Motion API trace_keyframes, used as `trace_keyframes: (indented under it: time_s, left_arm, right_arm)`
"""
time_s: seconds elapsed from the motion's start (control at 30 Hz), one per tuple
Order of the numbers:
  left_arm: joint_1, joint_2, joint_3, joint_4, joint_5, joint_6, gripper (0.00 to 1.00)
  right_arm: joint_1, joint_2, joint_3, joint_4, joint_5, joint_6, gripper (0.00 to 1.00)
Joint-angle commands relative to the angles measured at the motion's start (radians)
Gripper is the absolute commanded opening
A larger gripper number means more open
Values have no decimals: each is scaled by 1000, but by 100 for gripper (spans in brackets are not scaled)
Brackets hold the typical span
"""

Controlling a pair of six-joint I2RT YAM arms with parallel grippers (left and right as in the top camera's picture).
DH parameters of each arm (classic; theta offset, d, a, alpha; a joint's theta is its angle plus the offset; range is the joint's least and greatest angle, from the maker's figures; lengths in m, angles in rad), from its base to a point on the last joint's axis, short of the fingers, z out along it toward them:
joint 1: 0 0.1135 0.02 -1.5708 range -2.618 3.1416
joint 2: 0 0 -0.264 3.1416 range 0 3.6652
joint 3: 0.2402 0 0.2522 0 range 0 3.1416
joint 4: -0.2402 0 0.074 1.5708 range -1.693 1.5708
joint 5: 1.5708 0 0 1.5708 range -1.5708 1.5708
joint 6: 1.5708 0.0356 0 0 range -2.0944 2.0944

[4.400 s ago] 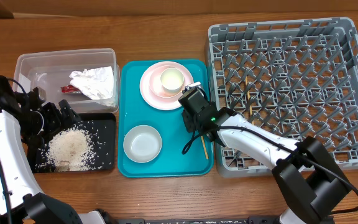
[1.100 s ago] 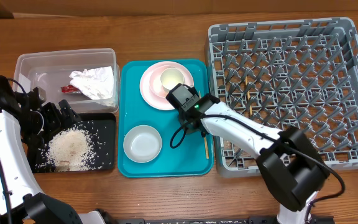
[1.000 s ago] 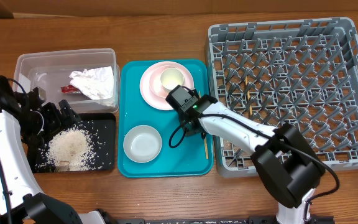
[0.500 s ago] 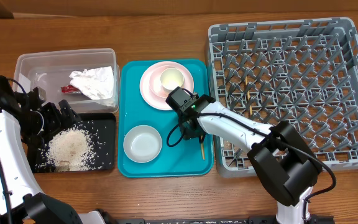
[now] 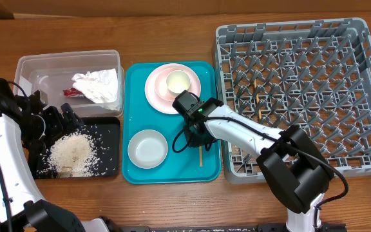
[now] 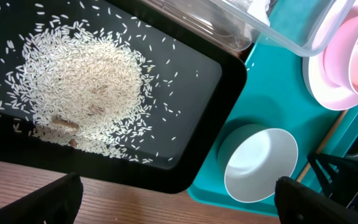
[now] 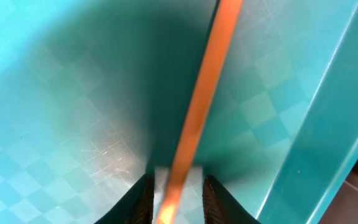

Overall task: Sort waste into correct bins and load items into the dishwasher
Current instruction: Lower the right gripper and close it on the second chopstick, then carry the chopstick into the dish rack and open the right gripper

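Observation:
My right gripper [image 5: 195, 134] is low over the teal tray [image 5: 172, 173], closing on a thin wooden chopstick [image 5: 200, 154]. In the right wrist view the chopstick [image 7: 207, 93] runs up from between my fingers [image 7: 143, 200]. The pale pink plate [image 5: 156, 93] holds a small pink cup [image 5: 178, 82]. A whitish bowl [image 5: 147, 148] sits at the tray's front left. The clear tub [image 5: 24, 64] holds the napkin [image 5: 97, 85] and red wrapper [image 5: 71, 92]. Rice [image 5: 73, 153] lies in the black tray [image 5: 111, 129]. My left gripper [image 5: 57, 119] is open above that tray's left end.
The grey rack [image 5: 366, 96] stands to the right, close against the teal tray; another wooden stick [image 5: 260, 115] lies among its pegs. In the left wrist view the bowl [image 6: 260, 165] and black tray [image 6: 222, 93] sit close together near the table's front edge.
My right gripper moved from beside the plate down onto the chopstick. The chopstick's lower end has swung left on the teal tray. The left arm has not moved.

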Motion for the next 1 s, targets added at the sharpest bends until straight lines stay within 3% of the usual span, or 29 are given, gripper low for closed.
trace_keyframes:
  time_s: [0.0, 0.07, 0.23, 0.33, 0.97]
  left_arm:
    - [-8, -5, 20, 2, -2, 15, 100]
    - [-8, -5, 20, 2, -2, 15, 100]
    - [-8, -5, 20, 2, -2, 15, 100]
    - [-8, -5, 20, 2, -2, 15, 100]
    - [-8, -5, 20, 2, -2, 15, 100]
  right_arm:
    - [4, 14, 7, 2, -17, 2, 22]
    - [4, 14, 7, 2, -17, 2, 15]
    - [4, 14, 7, 2, -17, 2, 12]
    - [3, 13, 7, 2, -16, 2, 4]
    - [-114, -130, 245, -145, -5, 50, 4]
